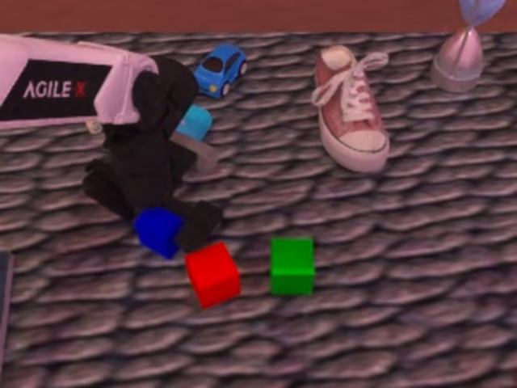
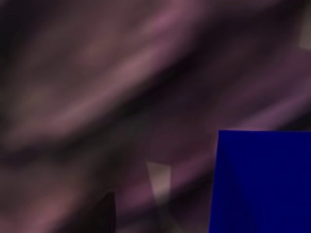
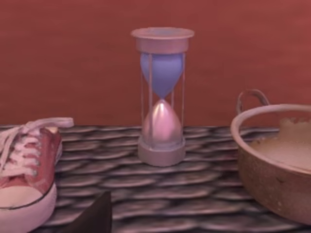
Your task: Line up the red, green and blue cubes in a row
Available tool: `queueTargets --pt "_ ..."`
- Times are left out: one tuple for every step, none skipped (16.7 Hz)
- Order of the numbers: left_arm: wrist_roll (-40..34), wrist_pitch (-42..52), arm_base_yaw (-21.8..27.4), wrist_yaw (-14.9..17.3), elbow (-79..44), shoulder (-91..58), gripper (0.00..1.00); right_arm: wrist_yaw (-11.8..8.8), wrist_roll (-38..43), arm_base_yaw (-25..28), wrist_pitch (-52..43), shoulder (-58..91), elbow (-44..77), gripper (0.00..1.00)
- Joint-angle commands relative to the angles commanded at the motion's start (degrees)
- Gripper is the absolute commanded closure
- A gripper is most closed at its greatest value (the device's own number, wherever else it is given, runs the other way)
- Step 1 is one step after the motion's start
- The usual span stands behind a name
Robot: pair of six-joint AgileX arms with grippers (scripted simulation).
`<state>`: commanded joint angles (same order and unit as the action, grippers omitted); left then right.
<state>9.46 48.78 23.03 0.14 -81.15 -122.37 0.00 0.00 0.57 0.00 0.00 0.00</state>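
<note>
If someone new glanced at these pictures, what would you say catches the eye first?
Probably the left gripper, low over the front-left of the table with the blue cube at its tip, touching or nearly touching the red cube; the green cube sits apart to the right. Next, the pink sneaker at the back and the hourglass in the back-right corner.

The left arm reaches in from the top view's left edge, its pale forearm lying almost level across the upper left of the table. The black wrist bends down from it, and the left gripper (image 1: 166,230) sits low at the table's left-centre, its dark fingers (image 1: 198,225) pointing down. The right arm is out of the top view, parked off to the right.
</note>
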Motion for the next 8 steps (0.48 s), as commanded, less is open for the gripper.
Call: queueTargets --pt "0.0 0.0 0.0 0.0 0.0 0.0 0.23 0.0 0.0 0.0 0.0 0.0 0.0 0.00" --pt "0.0 0.0 0.0 0.0 0.0 0.0 0.30 0.0 0.0 0.0 0.0 0.0 0.0 0.00" --pt "0.0 0.0 0.0 0.0 0.0 0.0 0.38 0.0 0.0 0.0 0.0 0.0 0.0 0.00" --pt "0.0 0.0 0.0 0.0 0.0 0.0 0.45 0.0 0.0 0.0 0.0 0.0 0.0 0.00" --pt "0.0 0.0 0.0 0.0 0.0 0.0 0.53 0.0 0.0 0.0 0.0 0.0 0.0 0.00" --pt "0.0 0.0 0.0 0.0 0.0 0.0 0.60 0.0 0.0 0.0 0.0 0.0 0.0 0.00" --pt "0.0 0.0 0.0 0.0 0.0 0.0 0.68 0.0 0.0 0.0 0.0 0.0 0.0 0.00" --pt "0.0 0.0 0.0 0.0 0.0 0.0 0.75 0.0 0.0 0.0 0.0 0.0 0.0 0.00"
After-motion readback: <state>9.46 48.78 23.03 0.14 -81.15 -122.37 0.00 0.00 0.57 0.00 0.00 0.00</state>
